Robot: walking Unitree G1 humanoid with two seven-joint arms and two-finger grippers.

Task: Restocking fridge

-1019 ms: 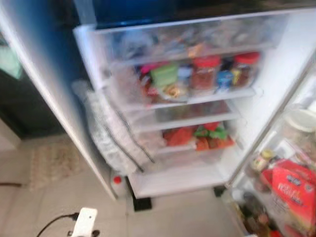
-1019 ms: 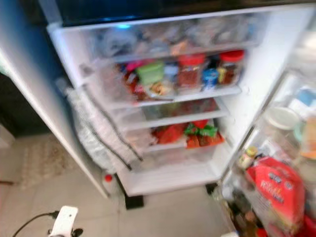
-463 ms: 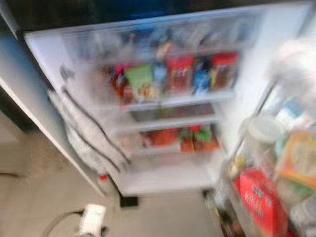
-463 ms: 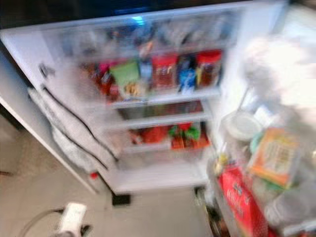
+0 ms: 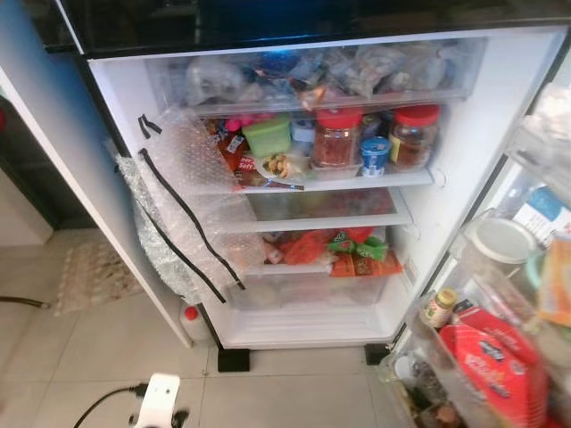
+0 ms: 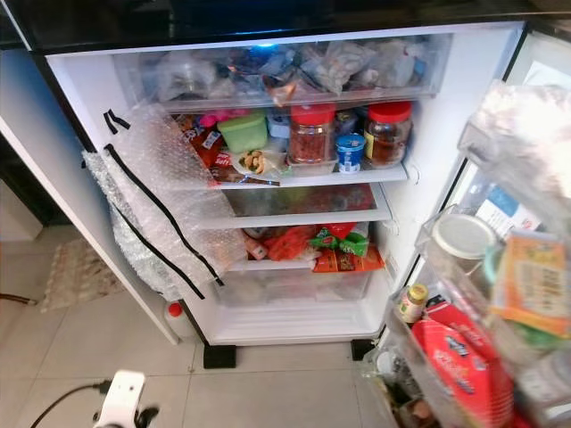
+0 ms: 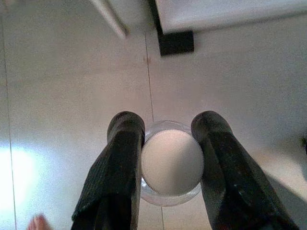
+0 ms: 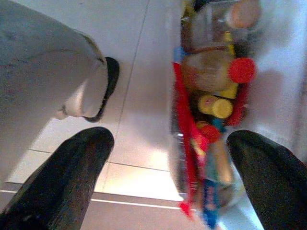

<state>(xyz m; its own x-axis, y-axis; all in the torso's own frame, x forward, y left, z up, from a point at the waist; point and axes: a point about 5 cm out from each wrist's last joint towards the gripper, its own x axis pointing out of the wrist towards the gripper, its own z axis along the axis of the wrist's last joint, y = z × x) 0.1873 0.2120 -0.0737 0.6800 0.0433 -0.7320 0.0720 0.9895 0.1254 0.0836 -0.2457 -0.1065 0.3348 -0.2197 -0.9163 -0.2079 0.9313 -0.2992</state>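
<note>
One white-lidded jar (image 7: 171,163), clamped in left tool (image 7: 168,143)

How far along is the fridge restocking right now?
Done: the fridge door is open, and the shelves already hold red-lidded jars and packets. In hand: the left gripper is shut on a clear container with a white lid, held over the floor tiles. Left: that container is not yet on a shelf. The right gripper is open beside the door bin's bottles.
</note>
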